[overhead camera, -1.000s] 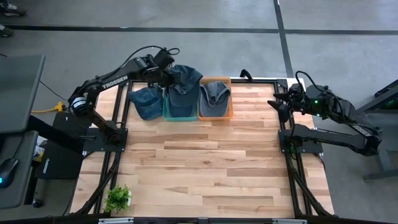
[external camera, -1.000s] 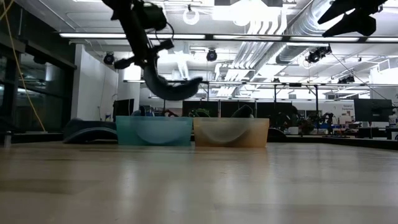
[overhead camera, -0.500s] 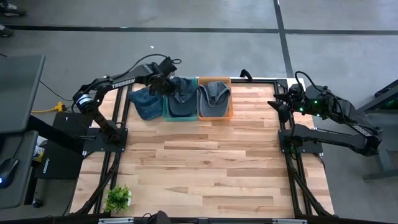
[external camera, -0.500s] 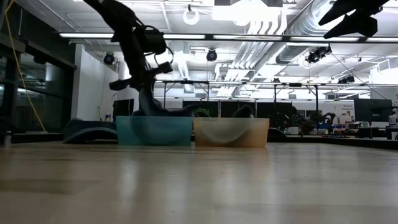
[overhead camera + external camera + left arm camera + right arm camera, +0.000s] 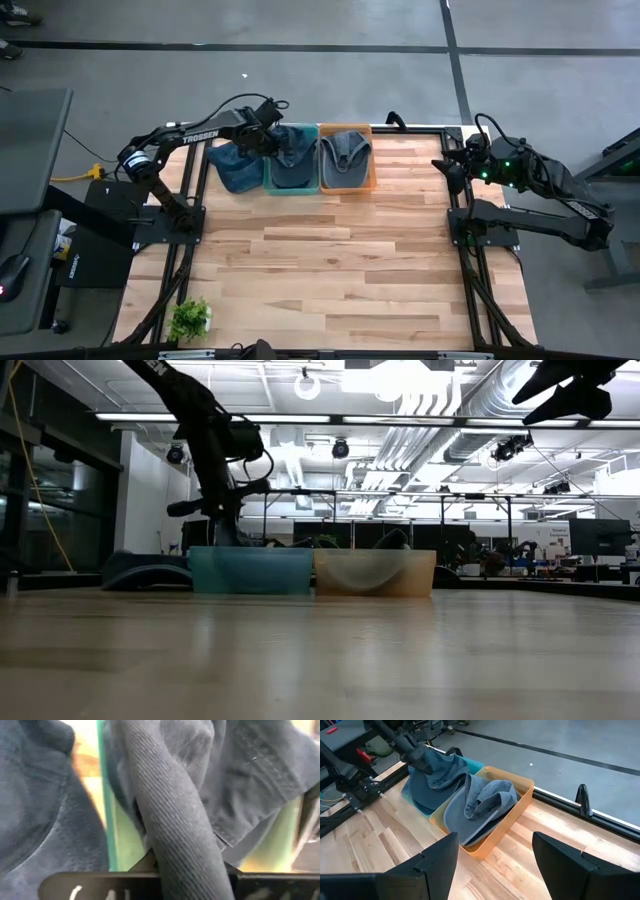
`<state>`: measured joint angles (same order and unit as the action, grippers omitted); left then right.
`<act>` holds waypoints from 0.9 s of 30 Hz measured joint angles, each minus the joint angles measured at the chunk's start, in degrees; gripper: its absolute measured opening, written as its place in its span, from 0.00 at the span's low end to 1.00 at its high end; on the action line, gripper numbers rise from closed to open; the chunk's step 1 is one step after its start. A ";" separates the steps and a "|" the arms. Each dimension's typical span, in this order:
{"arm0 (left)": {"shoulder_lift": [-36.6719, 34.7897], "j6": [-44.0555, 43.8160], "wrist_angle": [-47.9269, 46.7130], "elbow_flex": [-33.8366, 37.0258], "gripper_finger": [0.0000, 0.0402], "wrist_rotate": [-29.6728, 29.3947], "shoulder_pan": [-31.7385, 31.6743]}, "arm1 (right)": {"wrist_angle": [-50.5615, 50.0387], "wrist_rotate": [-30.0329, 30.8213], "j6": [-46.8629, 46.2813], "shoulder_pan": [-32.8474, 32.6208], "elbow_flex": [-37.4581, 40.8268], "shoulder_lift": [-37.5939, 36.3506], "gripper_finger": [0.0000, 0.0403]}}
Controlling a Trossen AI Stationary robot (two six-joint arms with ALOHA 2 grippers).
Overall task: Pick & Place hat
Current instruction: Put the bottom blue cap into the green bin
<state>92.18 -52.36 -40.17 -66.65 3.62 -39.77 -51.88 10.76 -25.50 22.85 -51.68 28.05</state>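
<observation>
The table [image 5: 330,260] is pale wood in short planks, smooth with a soft sheen that mirrors the room's lights in the low view. The teal bin [image 5: 250,571] and the orange bin [image 5: 375,572] at its far edge look like translucent plastic, smooth-walled. The hat [image 5: 250,775] in the teal bin is dark blue cloth, matt, with stitched seams, and its brim [image 5: 175,820] is finely ribbed. The grey-blue hat [image 5: 480,805] in the orange bin is soft, creased, faded cloth.
</observation>
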 joint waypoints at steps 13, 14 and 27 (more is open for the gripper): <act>0.34 1.51 6.47 2.59 0.01 1.60 0.02 | -0.24 2.29 -0.69 0.00 0.00 0.00 0.62; 1.14 1.52 6.86 2.56 0.01 1.66 0.02 | -0.26 2.41 -1.05 0.00 0.00 0.00 0.62; 5.14 1.88 7.59 2.55 0.11 0.71 0.45 | -0.74 2.62 -3.03 0.01 0.00 0.09 0.62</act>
<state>97.32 -50.47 -32.58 -64.10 4.32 -39.32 -52.62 13.38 -28.53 22.87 -51.68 28.14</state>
